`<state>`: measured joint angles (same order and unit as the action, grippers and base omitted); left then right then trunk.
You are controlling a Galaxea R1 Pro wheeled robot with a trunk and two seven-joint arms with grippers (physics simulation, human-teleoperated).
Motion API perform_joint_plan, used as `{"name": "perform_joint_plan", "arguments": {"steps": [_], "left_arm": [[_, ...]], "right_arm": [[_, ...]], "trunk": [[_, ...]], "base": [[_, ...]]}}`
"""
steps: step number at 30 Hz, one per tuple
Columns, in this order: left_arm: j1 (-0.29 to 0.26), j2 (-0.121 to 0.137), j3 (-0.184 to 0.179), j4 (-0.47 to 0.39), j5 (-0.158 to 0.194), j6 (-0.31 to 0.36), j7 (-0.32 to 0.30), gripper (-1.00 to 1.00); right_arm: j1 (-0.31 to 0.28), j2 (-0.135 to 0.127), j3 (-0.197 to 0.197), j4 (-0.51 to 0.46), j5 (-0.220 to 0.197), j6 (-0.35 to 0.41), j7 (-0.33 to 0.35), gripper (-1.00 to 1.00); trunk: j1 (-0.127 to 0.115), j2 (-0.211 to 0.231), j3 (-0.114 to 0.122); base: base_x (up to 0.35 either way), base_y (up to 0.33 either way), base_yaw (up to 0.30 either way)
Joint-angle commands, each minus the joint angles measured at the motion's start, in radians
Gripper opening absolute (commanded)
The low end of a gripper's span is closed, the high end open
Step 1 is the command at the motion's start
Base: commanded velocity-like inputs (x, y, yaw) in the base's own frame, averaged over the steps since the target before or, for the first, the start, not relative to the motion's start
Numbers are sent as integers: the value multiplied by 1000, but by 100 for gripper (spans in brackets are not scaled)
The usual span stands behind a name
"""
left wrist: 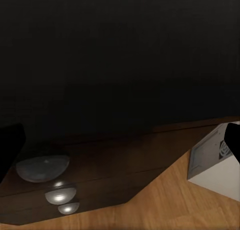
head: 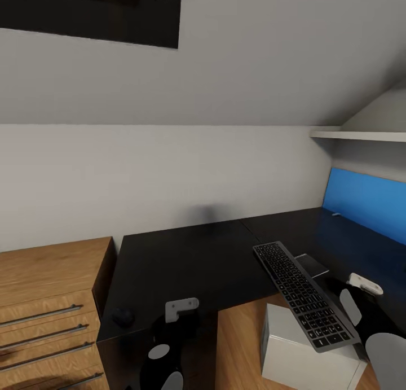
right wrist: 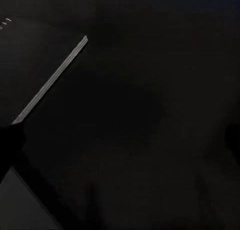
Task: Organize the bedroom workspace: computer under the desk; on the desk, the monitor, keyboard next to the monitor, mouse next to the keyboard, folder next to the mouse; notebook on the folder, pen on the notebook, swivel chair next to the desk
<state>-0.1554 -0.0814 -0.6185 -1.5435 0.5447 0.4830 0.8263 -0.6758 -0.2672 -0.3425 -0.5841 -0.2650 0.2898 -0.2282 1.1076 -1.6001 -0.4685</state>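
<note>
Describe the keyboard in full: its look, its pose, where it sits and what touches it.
The slim full-size keyboard has dark grey keys with small pale legends and a thin silver-grey frame. It looks rigid, like plastic or metal. It lies flat, far end on the black desk, near end jutting out over the light grey computer tower. Whether the right arm's pincer holds it cannot be seen; its near corner meets that arm.

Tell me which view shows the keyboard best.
The head view: the keyboard shows whole from above, keys visible, flat on the desk, near end out over the grey computer. The right wrist view gives just a thin pale edge, possibly the keyboard's. The left wrist view adds nothing on it.
</note>
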Motion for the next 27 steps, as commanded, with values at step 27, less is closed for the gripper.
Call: {"name": "perform_joint_plan", "arguments": {"steps": [27], "left_arm": [[-1, 0, -1, -1, 5, 4, 8, 100]], "right_arm": [[188, 121, 0, -584, -17, 222, -5, 100]], "trunk": [[-92, 167, 74]], "base": [[0, 0, 0]]}}
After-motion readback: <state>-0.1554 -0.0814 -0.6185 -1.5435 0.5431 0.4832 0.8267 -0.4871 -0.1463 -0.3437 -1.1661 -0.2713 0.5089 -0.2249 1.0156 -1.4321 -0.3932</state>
